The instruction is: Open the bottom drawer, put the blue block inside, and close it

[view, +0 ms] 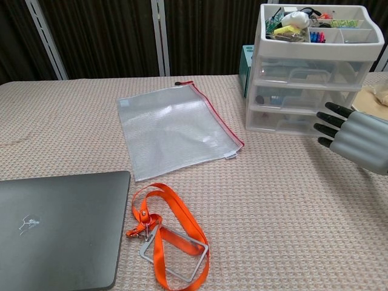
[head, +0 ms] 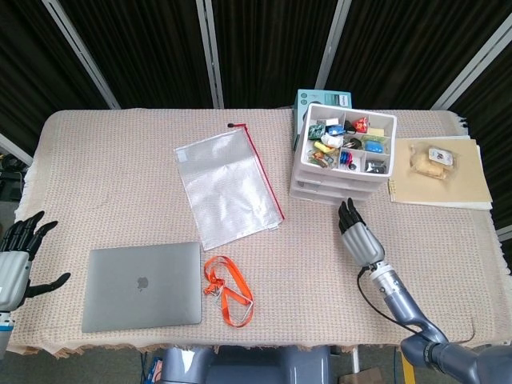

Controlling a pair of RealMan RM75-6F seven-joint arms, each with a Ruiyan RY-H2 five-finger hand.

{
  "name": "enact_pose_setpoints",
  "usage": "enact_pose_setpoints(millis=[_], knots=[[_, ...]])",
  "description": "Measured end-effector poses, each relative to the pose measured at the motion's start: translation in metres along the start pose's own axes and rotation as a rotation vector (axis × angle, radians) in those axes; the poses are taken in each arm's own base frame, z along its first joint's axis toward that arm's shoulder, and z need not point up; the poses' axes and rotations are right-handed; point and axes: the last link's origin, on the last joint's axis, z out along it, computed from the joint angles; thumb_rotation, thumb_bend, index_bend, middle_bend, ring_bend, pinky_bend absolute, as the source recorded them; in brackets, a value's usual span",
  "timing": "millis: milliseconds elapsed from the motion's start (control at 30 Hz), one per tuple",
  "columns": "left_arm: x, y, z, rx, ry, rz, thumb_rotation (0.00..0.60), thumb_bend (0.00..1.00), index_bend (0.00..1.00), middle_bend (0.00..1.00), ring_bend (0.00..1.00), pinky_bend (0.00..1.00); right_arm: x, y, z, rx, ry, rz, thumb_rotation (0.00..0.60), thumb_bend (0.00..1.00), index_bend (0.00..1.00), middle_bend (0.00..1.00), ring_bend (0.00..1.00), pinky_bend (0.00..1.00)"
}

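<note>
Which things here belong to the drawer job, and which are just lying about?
Job: white plastic three-drawer organiser, its bottom drawer shut; right hand just in front.

Lying about: grey laptop, orange lanyard, clear mesh zip pouch, teal box, tan notepad, idle left hand.

Right robot hand [head: 357,232] extended flat, left robot hand [head: 18,256] spread.

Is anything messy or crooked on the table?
Nothing looks spilled or broken. The clear zip pouch lies slanted, and the orange lanyard sits in a loose tangle beside the laptop. The drawer unit has its drawers pushed in.
</note>
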Motion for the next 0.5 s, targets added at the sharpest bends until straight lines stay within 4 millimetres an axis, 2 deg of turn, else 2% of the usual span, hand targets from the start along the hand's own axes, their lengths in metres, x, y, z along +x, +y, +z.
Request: enact_pose_setpoints(millis=[233,500], knots=[[0.0,0.0,-0.001,0.0,0.003,0.009,0.6,0.19,0.14,0.0,0.0,0.0,0.019,0.013,-0.019,-0.06,0.054,0.159,0.6,0.23,0.21,0.09,0.0,0.03],[0.0,-0.001,-0.001,-0.011,0.011,0.035,0.6,0.19,0.13,0.0,0.0,0.0,0.033,0.046,-0.059,-0.199,0.036,0.587,0.6,0.18,0.17,0.06,0.0,0.03]])
